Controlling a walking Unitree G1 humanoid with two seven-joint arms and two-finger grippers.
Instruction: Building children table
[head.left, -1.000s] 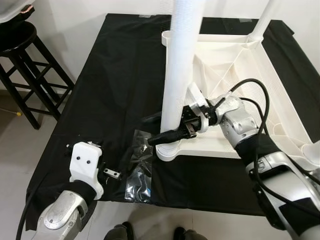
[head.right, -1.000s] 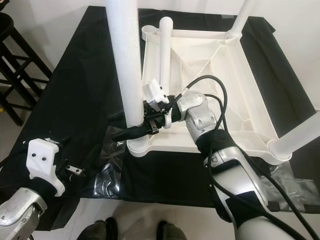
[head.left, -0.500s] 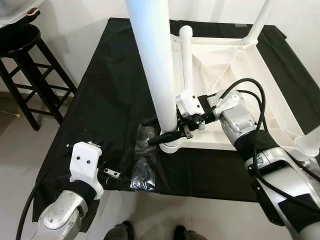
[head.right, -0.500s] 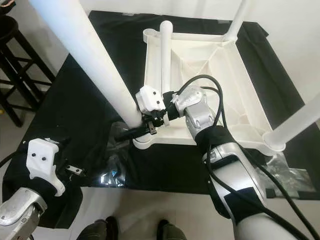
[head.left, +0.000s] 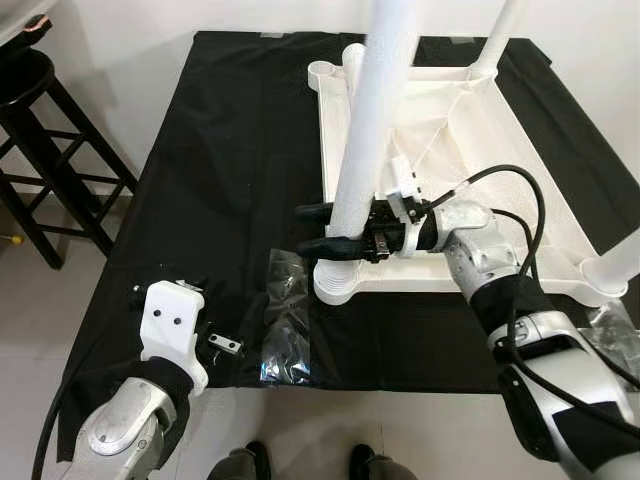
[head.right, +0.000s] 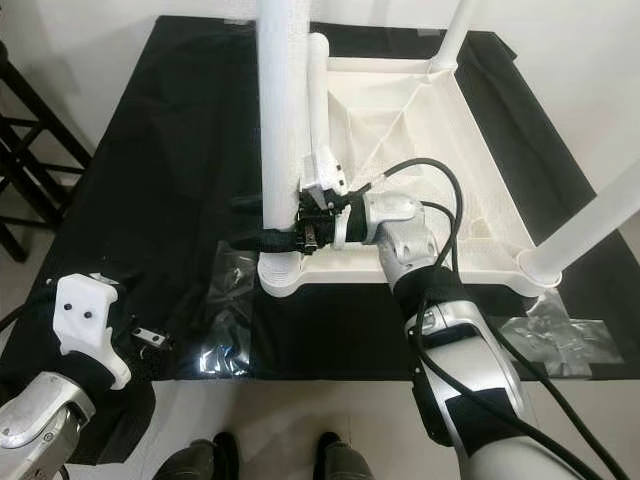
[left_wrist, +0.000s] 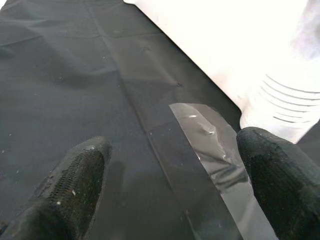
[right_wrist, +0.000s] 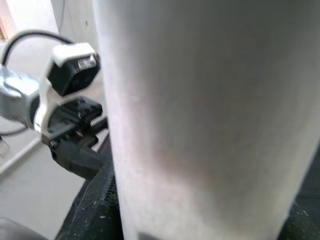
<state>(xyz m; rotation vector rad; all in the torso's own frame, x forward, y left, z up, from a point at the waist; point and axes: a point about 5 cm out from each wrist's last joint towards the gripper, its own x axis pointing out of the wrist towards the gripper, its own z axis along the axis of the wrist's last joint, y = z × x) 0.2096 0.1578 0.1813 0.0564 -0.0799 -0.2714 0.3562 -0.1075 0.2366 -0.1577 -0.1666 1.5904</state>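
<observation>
The white children's table top (head.left: 450, 285) lies upside down on a black cloth (head.left: 230, 150). A thick white leg (head.left: 372, 130) is held at the near left corner socket (head.left: 338, 282). My right gripper (head.left: 318, 230) is shut on this leg just above the socket, one black finger on each side. The leg (right_wrist: 200, 120) shows close up in the right wrist view. Another leg lies loose by the far left corner (head.right: 318, 90), and more rise at the far right corner (head.left: 500, 30) and the near right corner (head.left: 620, 265). My left gripper (left_wrist: 175, 165) hangs open over the cloth's near left part, holding nothing.
A clear plastic bag (head.left: 285, 330) lies on the cloth between my left gripper and the socket. Another bag (head.right: 550, 335) lies at the near right. A black stool (head.left: 40, 150) stands to the left. A person's shoes (head.left: 240, 465) show at the cloth's near edge.
The gripped leg leaned to the left half a second ago and now is held nearly upright at its socket. The camera has shifted. My left arm has stayed put.
</observation>
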